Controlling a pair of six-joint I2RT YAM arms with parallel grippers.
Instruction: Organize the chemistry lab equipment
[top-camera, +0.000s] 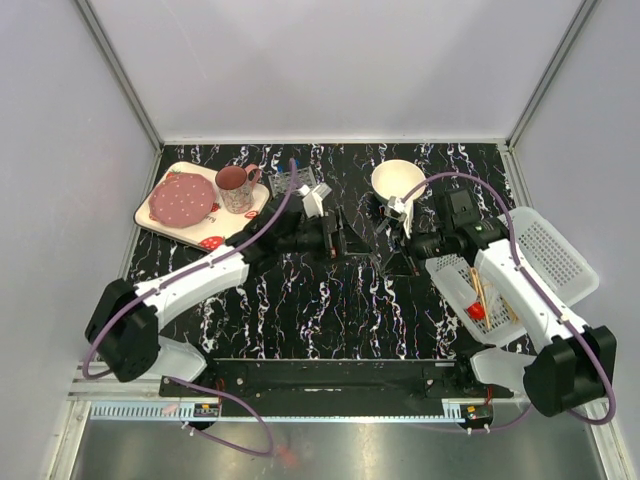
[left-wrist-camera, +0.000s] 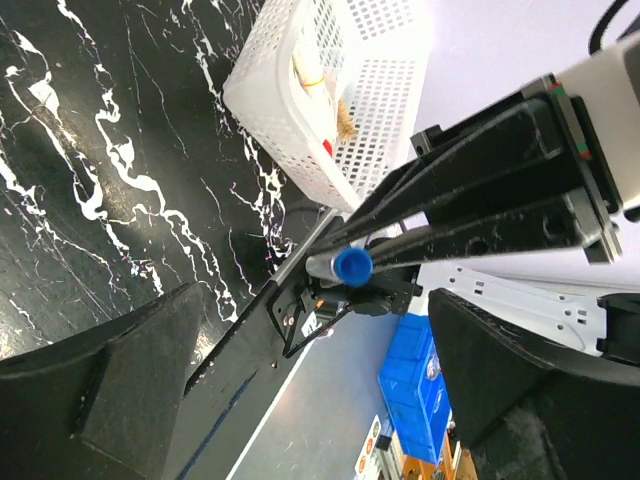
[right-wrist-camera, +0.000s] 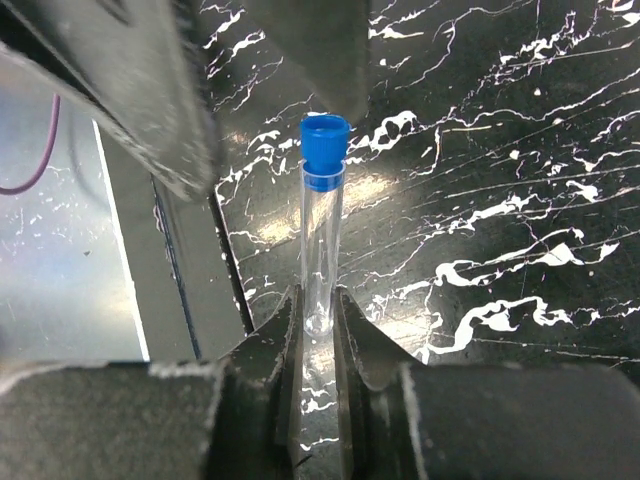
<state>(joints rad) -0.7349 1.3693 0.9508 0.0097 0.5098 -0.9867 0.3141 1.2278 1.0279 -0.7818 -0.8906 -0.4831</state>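
Pale walls (top-camera: 330, 60) close me in on three sides and meet the table (top-camera: 300, 300), a black slab veined in white, along its far edge at 12 o'clock and down both flanks. At 6 o'clock the table ends at the black rail (top-camera: 320, 375) where both arms are bolted. The widest bare marble I can see runs from the centre toward 6 and 7 o'clock, between the arms.

The left arm (top-camera: 200, 275) reaches in from 8 o'clock and the right arm (top-camera: 530, 300) from 4; they meet just past centre. A white basket (top-camera: 555, 250) sits at 3 o'clock hard against the right edge, with the right arm crossing over it. The dotted plate (top-camera: 190, 205) lies at 10 o'clock near the left edge, and the pink mug (top-camera: 237, 188) stands on its right end. The cream bowl (top-camera: 398, 180) is at 1 o'clock, near the far edge.

The right hand (right-wrist-camera: 318, 300) is clamped on the bottom of a clear tube (right-wrist-camera: 320, 240), which it holds off the table, blue cap (right-wrist-camera: 325, 140) pointing at the left arm. The left hand (left-wrist-camera: 315, 300) is spread wide, a finger on each side of the capped end; I see no contact.

In the basket lie tan sticks (top-camera: 484, 295) and, just beside them, a small red-tipped piece (top-camera: 476, 311)
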